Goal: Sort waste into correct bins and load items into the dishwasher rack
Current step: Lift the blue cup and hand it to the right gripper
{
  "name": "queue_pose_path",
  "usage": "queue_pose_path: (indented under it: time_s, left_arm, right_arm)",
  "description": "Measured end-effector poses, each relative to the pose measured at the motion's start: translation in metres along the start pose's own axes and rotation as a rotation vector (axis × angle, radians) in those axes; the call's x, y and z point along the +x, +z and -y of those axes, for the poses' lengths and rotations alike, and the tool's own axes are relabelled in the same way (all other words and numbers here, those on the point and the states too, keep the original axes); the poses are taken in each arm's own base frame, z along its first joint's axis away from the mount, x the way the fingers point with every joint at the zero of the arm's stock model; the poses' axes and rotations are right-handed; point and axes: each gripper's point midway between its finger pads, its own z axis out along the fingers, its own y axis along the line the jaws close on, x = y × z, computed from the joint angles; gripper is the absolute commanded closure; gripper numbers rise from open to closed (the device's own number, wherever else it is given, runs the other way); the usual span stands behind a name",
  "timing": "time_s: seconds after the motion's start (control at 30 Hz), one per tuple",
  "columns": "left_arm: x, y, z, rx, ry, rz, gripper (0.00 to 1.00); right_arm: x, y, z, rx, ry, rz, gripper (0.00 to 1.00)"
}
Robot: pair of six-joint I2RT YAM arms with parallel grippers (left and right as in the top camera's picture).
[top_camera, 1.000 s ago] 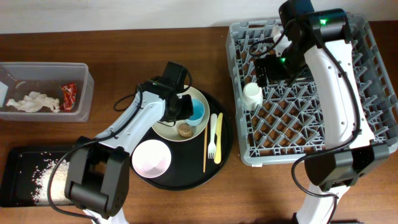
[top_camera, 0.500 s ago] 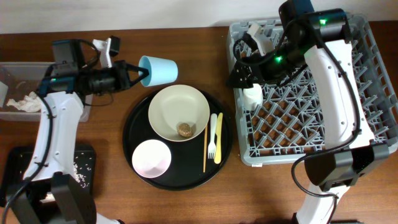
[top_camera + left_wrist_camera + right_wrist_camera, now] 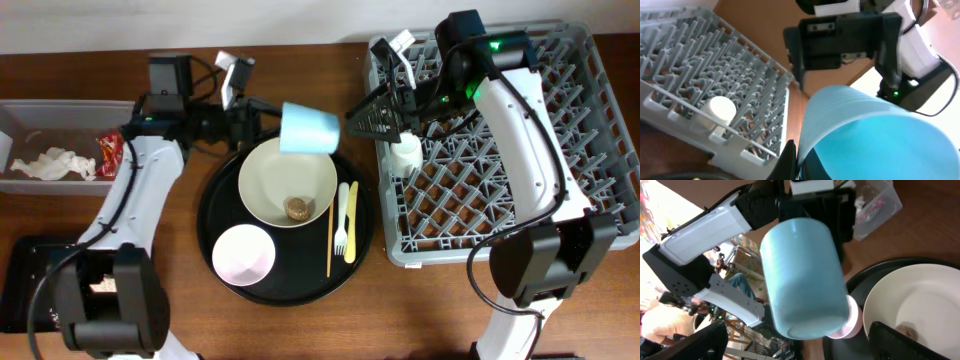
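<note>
The light blue cup [image 3: 308, 128] looks smooth, matt plastic. The dishwasher rack [image 3: 610, 150] is grey moulded plastic, and the desk [image 3: 420, 310] is brown, faintly glossy wood.

Overhead: straight down, far, taking in everything. Wrists: very close, facing each other, sharing the light blue plastic cup [image 3: 802, 275].

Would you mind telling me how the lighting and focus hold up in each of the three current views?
Overhead: evenly lit and sharp, shadows soft. Left wrist: the light blue cup looms close and slightly soft, and the background at right is blown out white. Right wrist: the upper left background is overexposed; the cup itself is fairly crisp.
</note>
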Motion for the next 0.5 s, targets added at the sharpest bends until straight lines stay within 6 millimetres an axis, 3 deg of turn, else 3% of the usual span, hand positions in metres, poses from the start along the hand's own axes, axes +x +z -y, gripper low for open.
queue_pose_path:
  time_s: [0.17, 0.4, 0.5]
  left_arm:
    - [-0.028, 0.017, -0.008, -0.071, -0.048, 0.03, 1.0]
    - [-0.031, 0.031, -0.015, -0.12, -0.098, 0.043, 1.0]
    - [-0.033, 0.035, -0.016, -0.13, -0.078, 0.047, 1.0]
  right_arm:
    - [0.001, -0.001, 0.001, 0.003, 0.005, -0.001, 0.08]
    - [0.004, -0.007, 0.012, 0.059, 0.006, -0.017, 0.08]
    - [0.003, -0.01, 0.015, 0.071, 0.001, -0.013, 0.02]
